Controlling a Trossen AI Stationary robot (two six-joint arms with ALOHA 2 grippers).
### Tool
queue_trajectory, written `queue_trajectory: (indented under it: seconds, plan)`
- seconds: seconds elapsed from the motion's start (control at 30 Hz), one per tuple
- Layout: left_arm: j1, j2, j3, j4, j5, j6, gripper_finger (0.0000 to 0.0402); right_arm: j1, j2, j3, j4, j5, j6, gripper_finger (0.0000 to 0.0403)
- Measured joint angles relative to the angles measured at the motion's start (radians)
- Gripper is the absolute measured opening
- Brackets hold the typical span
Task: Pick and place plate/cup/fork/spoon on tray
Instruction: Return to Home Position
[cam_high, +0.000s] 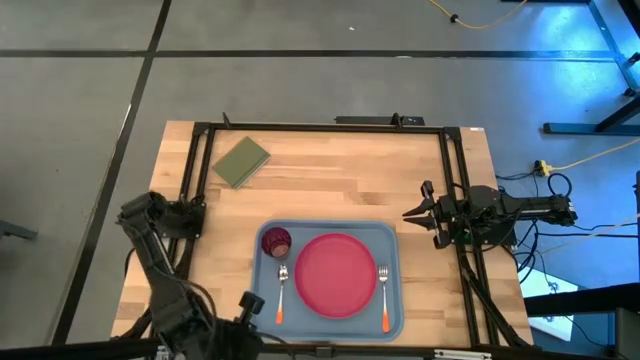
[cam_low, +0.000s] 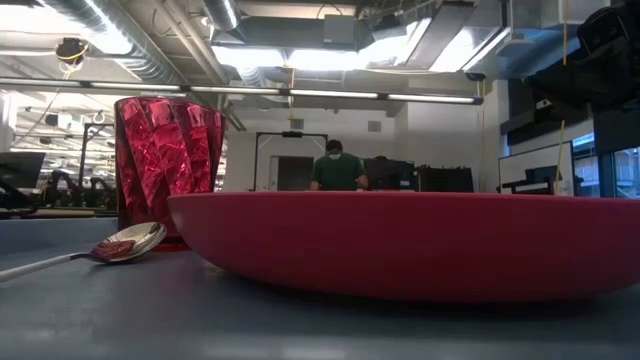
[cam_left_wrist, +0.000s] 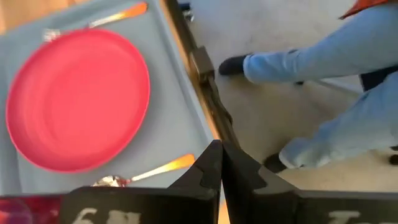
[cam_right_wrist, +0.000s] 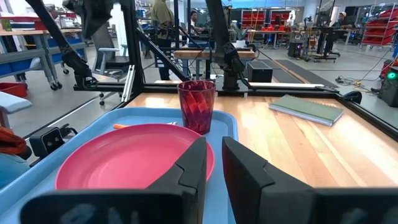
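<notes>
The light blue tray (cam_high: 388, 240) lies at the table's near middle. On it rest the pink-red plate (cam_high: 335, 275) in the centre, the dark red cup (cam_high: 276, 241) upright at the far left corner, the spoon (cam_high: 282, 293) left of the plate and the fork (cam_high: 384, 298) right of it. My left gripper (cam_high: 248, 303) is shut and empty by the tray's near left corner; its wrist view shows the shut gripper (cam_left_wrist: 221, 163) over the spoon (cam_left_wrist: 146, 171) and plate (cam_left_wrist: 78, 96). My right gripper (cam_high: 408, 212) hangs right of the tray's far right corner, slightly open (cam_right_wrist: 214, 163) and empty.
An olive-green flat rectangle (cam_high: 240, 160) lies at the table's far left. A black frame (cam_high: 320, 127) runs round the table. A person's legs (cam_left_wrist: 323, 56) stand on the floor beyond the table's near edge. Bare wood shows between the tray and the far edge.
</notes>
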Motion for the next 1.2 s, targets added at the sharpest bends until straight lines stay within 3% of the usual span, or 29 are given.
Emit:
queue_trajectory:
  seconds: [0.2,0.43,0.73,0.97,1.2]
  plan:
    - [0.024,-0.093,-0.192,0.152,0.099,0.106,0.0002,0.000,0.000,0.000,0.000,0.000,0.000,0.0057]
    - [0.052,-0.341,-0.595,0.539,0.184,0.166,0.0002,0.000,0.000,0.000,0.000,0.000,0.000,0.0057]
    - [0.072,-0.622,-1.067,0.976,0.194,0.172,0.0002,0.000,0.000,0.000,0.000,0.000,0.000,0.0057]
    - [0.074,-0.796,-1.281,1.193,0.308,0.304,0.0002,0.000,0.000,0.000,0.000,0.000,0.000,0.0057]
    - [0.102,-0.965,-1.474,1.278,0.341,0.324,0.0002,0.000,0.000,0.000,0.000,0.000,0.000,0.0057]
